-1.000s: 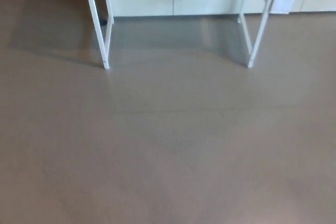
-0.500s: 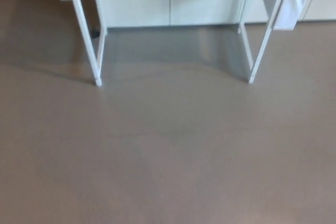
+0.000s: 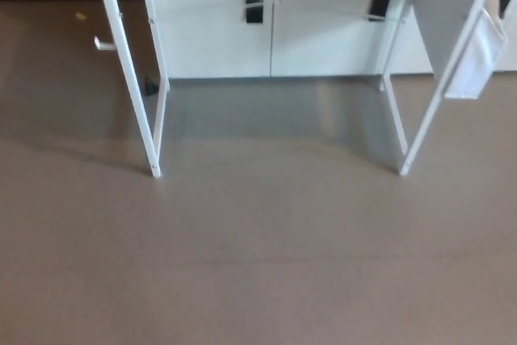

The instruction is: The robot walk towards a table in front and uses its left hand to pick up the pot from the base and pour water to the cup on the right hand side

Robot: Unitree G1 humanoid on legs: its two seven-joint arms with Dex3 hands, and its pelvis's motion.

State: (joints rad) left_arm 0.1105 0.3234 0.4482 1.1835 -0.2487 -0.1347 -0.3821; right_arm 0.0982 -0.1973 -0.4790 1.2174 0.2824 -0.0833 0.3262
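Neither the pot, its base nor the cup shows in the head view. Only the table's white legs are visible: the front left leg (image 3: 129,70) and the front right leg (image 3: 440,94) reach the brown floor, with the back legs (image 3: 157,78) behind them. The tabletop lies above the top edge of the picture. No hand or arm of mine shows.
White cabinets (image 3: 271,18) with black handles stand behind the table. A white panel (image 3: 472,54) hangs at the table's right side. A small white hook sticks out from the table's left leg. Brown floor (image 3: 258,264) stretches between me and the table.
The whole picture has shifted: table legs and cabinets sit lower and look larger, so the camera has moved closer to the table. More of the cabinet fronts shows.
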